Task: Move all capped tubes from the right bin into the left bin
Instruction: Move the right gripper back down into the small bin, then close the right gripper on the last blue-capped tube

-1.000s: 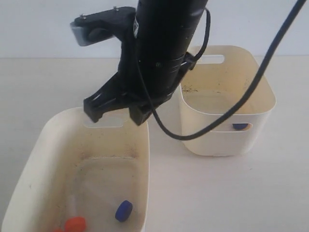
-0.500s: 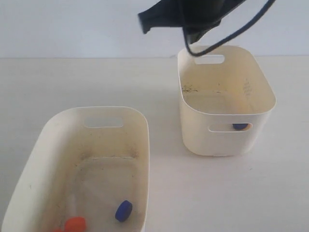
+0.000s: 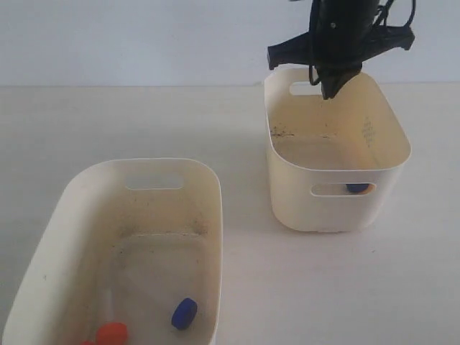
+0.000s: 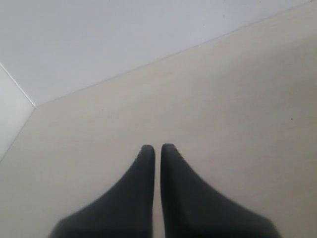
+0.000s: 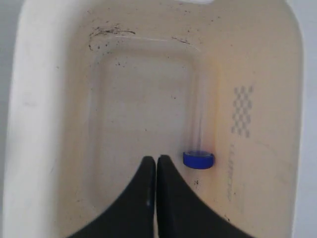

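The last tube (image 5: 198, 159) lies flat on the floor of the right bin (image 3: 392, 162) at the right of the exterior frame. Its blue cap sits by the near end wall and its clear, slim body runs along the side wall toward the far end. The right gripper (image 5: 156, 159) hangs above that bin, empty, with its black tapered fingers pinched almost together; the tube is just beside its tips and roughly in line with them, so it likely must open, sidestep and close across the slick round body. The left gripper (image 4: 157, 148), also nearly closed, looks only at bare table (image 4: 237, 99), while the speckled cream left bin (image 3: 215, 215) at lower left holds an orange cap (image 3: 113, 333) and another blue cap (image 3: 184, 313).
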### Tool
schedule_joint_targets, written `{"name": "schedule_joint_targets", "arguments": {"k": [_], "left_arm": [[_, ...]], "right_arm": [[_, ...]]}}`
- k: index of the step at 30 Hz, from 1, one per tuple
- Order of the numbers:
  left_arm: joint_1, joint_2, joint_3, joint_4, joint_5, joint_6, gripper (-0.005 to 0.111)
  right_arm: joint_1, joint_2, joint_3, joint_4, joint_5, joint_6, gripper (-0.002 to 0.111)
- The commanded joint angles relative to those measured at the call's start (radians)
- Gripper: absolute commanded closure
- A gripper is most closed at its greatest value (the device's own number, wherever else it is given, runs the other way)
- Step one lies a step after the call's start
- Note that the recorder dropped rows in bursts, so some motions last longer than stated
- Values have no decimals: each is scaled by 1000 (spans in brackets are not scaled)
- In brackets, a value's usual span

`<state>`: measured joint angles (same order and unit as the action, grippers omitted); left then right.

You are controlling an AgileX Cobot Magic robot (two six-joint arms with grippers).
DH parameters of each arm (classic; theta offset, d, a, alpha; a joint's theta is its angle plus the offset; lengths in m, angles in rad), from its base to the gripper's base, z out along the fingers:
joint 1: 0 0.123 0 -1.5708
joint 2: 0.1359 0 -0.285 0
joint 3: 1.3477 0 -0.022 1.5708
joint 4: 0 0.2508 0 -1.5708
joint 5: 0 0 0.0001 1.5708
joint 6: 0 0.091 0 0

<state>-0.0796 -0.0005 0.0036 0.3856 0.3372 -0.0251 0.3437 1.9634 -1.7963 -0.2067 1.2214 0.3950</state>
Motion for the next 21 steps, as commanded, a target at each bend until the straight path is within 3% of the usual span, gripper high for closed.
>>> {"name": "schedule_joint_targets", "arguments": {"k": [1, 7, 15, 21], "left_arm": [[-5, 0, -4, -3, -1, -10, 102], [-5, 0, -4, -3, -1, -10, 102], [-5, 0, -4, -3, -1, -10, 102], [-5, 0, -4, -3, -1, -10, 102]], "right_arm": [[-14, 66, -51, 37, 0, 6, 108], [-79, 85, -59, 207, 0, -23, 108], [-83, 83, 67, 173, 0, -31, 108], [-83, 99, 69, 157, 0, -8, 108]]}}
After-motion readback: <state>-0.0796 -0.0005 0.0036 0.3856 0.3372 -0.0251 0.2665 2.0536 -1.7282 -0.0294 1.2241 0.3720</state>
